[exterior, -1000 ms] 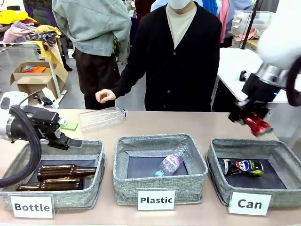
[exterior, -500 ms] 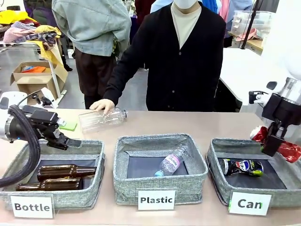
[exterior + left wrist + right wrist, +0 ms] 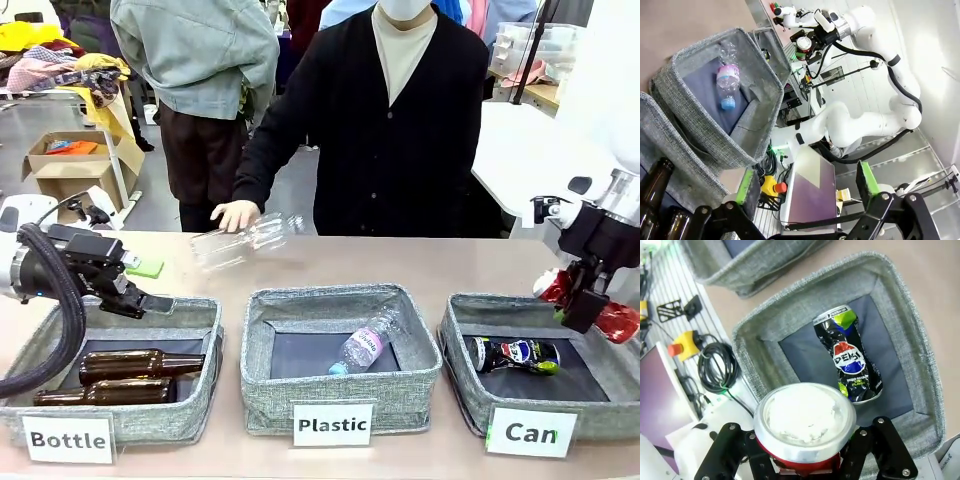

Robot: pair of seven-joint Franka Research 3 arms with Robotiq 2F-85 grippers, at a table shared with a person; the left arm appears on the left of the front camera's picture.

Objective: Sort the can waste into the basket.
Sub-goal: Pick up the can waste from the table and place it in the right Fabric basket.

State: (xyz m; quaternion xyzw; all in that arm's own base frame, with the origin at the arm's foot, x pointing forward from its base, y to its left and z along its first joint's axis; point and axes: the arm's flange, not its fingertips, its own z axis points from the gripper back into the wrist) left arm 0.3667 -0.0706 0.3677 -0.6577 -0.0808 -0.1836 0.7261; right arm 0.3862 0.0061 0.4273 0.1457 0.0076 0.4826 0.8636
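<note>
Grey bins, you have three: the Can basket holds one Pepsi can. Your right gripper clamps the red can above its far edge. Your left gripper gapes empty.

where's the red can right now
In the front view the red can is at far right, gripped by the right gripper above the Can basket holding the Pepsi can.
</note>
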